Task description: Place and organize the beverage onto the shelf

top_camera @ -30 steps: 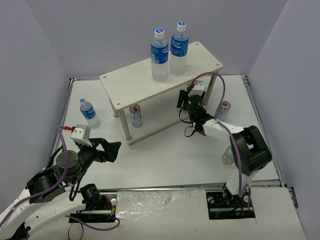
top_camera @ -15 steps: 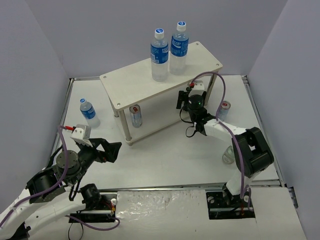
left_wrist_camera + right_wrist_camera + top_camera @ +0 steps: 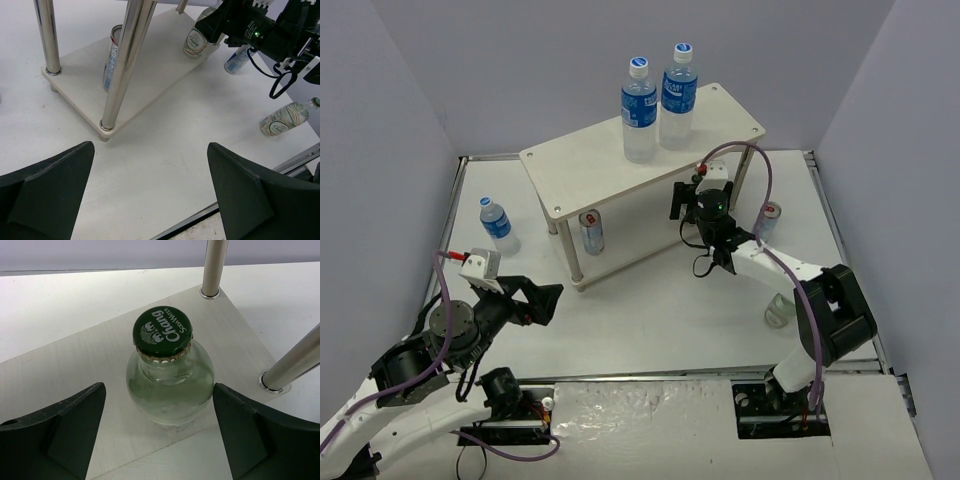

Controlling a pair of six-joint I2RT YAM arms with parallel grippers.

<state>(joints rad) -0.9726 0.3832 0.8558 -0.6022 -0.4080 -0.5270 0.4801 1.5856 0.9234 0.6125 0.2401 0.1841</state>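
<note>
The shelf (image 3: 590,165) stands mid-table with two tall blue-labelled bottles (image 3: 638,110) on its top board. A slim can (image 3: 590,231) stands on the lower board (image 3: 150,65). My right gripper (image 3: 683,200) is at the lower board's right end. In the right wrist view it (image 3: 159,388) is open, its fingers either side of an upright small clear bottle with a green cap (image 3: 167,375), not touching it. That bottle also shows in the left wrist view (image 3: 195,40). My left gripper (image 3: 538,300) is open and empty over bare table (image 3: 150,147).
A small blue-labelled bottle (image 3: 497,224) stands left of the shelf. Another can (image 3: 769,218) stands right of it. A small clear bottle (image 3: 780,311) stands upright by the right arm's elbow. Purple walls enclose the table.
My right wrist has edged slightly left toward the shelf and its elbow has swung out to the lower right, uncovering the standing bottle. The left arm has not moved.
</note>
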